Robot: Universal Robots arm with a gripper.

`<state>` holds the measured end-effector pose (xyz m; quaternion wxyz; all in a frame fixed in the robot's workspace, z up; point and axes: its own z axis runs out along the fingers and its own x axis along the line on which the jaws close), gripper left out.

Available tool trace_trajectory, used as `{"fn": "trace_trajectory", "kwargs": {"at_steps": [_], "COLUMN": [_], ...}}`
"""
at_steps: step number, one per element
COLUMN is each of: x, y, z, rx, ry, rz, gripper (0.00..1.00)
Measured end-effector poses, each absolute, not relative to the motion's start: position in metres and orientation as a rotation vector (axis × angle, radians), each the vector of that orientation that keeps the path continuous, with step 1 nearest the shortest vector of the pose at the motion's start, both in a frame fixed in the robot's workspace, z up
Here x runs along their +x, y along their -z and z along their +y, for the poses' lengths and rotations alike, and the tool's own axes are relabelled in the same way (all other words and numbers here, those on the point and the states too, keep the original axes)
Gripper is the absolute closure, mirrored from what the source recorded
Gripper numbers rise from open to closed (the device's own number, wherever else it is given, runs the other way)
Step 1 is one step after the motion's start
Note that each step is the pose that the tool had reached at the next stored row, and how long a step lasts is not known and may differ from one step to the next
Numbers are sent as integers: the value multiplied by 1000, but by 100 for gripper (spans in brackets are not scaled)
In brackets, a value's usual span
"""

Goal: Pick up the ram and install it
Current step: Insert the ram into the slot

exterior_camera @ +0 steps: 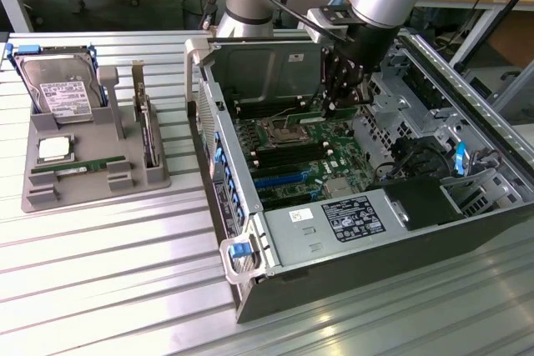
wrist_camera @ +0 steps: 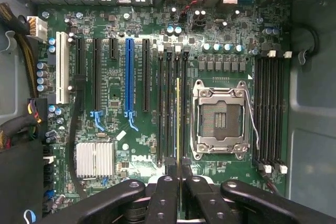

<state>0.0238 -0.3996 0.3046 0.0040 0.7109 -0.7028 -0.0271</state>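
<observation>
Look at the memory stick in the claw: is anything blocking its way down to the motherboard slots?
Nothing visible does. The claw is shut on the ram, held edge-on above the empty memory slots beside the open processor socket.

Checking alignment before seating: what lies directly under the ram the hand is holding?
Under the ram, held edge-on by the hand, run the black memory slots beside the empty processor socket. The slot directly below is covered by the stick.

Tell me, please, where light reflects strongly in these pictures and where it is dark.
Exterior view: glare streaks on the ribbed table; the gripper sits in shade inside the computer case. Wrist view: the motherboard is evenly lit, the silver heatsink shines, and the ram shows as a thin edge.
</observation>
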Motion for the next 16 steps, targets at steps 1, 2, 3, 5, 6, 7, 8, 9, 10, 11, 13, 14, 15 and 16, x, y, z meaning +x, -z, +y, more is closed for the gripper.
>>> {"fn": "trace_trajectory", "kwargs": {"at_steps": [1, 2, 3, 5, 6, 7, 8, 9, 10, 11, 13, 14, 15, 16], "x": [24, 24, 24, 24, 24, 24, 24, 24, 24, 24, 24, 24, 24, 24], "y": [-304, -303, -303, -302, -301, -301, -300, -300, -300, -299, -298, -297, -297, -296], "z": [-400, -400, -400, -400, -400, -400, -400, -400, -400, -400, -400, -400, -400, -400], "rx": [2228, 2228, 2228, 2228, 2228, 2228, 2228, 2228, 2228, 2228, 2228, 2228, 2228, 2228], "ry": [85, 85, 85, 85, 85, 85, 85, 85, 85, 85, 85, 85, 85, 85], "rz": [-2202, -2202, -2202, -2202, -2202, -2202, -2202, -2202, -2202, -2202, -2202, -2202, -2202, -2202], "gripper": [87, 87, 87, 87, 87, 87, 87, 87, 87, 87, 87, 87, 87, 87]}}
